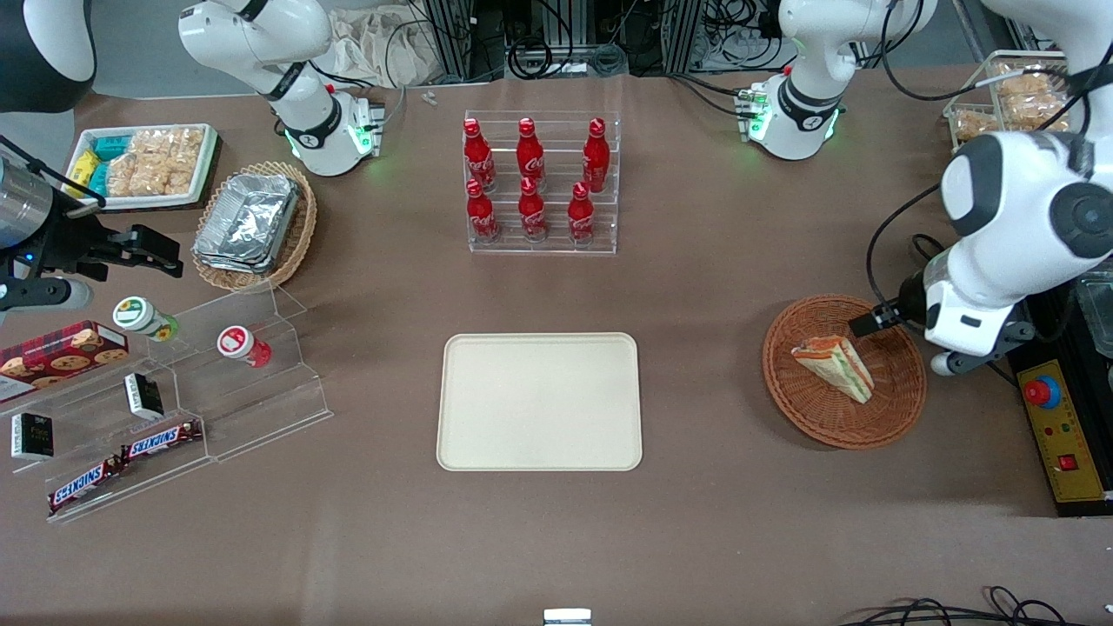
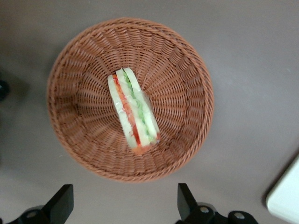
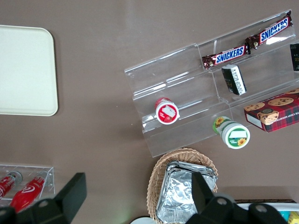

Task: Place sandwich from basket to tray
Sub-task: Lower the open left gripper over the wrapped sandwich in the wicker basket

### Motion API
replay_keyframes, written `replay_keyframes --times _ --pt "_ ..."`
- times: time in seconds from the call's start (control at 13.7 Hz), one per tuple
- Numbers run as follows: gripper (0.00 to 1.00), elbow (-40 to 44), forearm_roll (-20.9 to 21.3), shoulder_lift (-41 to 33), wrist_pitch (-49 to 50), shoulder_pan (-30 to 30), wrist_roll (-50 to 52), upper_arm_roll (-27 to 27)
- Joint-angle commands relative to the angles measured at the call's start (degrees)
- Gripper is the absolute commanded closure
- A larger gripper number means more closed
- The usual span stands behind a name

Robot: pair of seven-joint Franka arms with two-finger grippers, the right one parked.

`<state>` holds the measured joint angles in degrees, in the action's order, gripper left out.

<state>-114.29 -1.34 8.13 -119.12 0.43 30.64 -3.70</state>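
The sandwich point(image 1: 835, 365), a pale bread wedge with orange, red and green layers, lies in the middle of the round reddish-brown wicker basket point(image 1: 800, 409). In the left wrist view the sandwich point(image 2: 133, 112) rests on its side in the basket point(image 2: 84, 60). My gripper point(image 2: 124, 205) hangs above the basket, open wide with nothing between its fingers point(image 2: 63, 200). The arm's white hand point(image 1: 967, 315) overlaps the basket's edge toward the working arm's end. The cream-beige tray point(image 1: 539, 402) lies bare at mid-table, and one corner of the tray point(image 2: 285, 196) shows in the wrist view.
A clear rack of red bottles point(image 1: 541, 183) stands farther from the front camera than the tray. Toward the parked arm's end are an oval wicker basket with foil containers point(image 1: 252, 224), a white snack tray point(image 1: 143, 163) and acrylic steps point(image 1: 217, 391). A yellow control box point(image 1: 1056, 426) is beside the basket.
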Motion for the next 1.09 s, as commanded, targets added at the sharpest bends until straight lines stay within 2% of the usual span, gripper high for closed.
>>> replay_keyframes --times 0.0,0.44,0.95,1.02 --pt "0.00 0.12 0.11 4.86 -5.14 -0.17 6.25 -0.26" --pt "0.00 0.03 0.19 12.86 -13.06 -0.34 13.12 -0.17" --pt "0.01 0.03 2.83 16.56 -16.23 -0.52 18.14 -0.17" --pt "0.15 0.12 2.83 16.74 -16.23 -0.52 18.14 -0.17"
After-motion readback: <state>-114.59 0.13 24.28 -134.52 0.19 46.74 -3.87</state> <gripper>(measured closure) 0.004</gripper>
